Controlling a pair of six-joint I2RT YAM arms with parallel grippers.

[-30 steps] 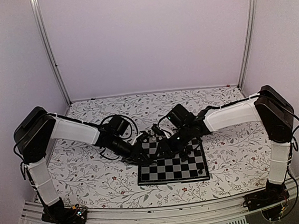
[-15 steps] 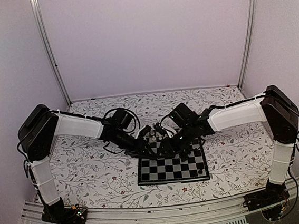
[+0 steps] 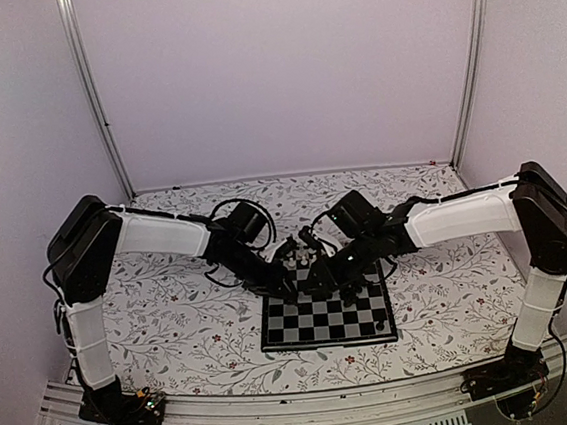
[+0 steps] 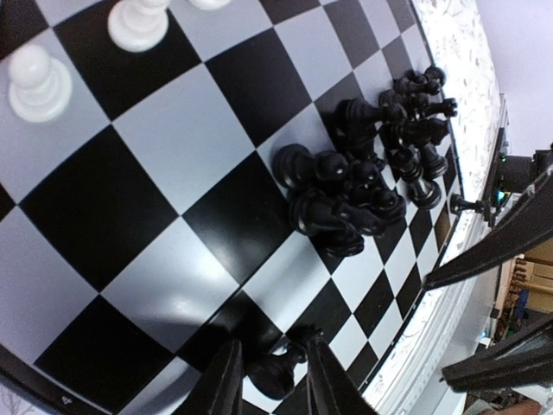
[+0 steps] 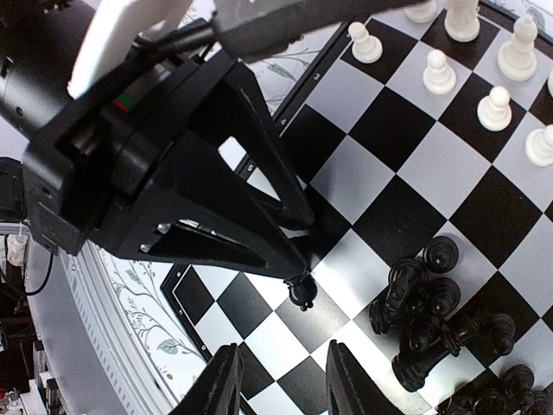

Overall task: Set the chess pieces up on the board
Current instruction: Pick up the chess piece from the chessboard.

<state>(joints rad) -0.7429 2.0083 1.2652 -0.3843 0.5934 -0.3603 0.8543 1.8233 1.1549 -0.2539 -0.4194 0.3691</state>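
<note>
**Left gripper (image 4: 270, 386) is part open at a small black chess pawn (image 4: 276, 367) just inside the rim of the black-and-silver checked board (image 4: 199, 164).**
Right gripper (image 5: 281, 389) hangs spread, holding nothing; black pieces (image 4: 346, 203) lie heaped mid-board, white pawns (image 5: 439, 71) stand beyond. Rim numeral (image 4: 66, 400) looks like 4.

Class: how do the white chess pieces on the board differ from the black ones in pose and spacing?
Spacing: the white pieces stand apart, each on its own square; most black pieces crowd in a heap, touching. Pose: the white pieces are upright; several black pieces seem tipped over. Both sets are on the board.
</note>
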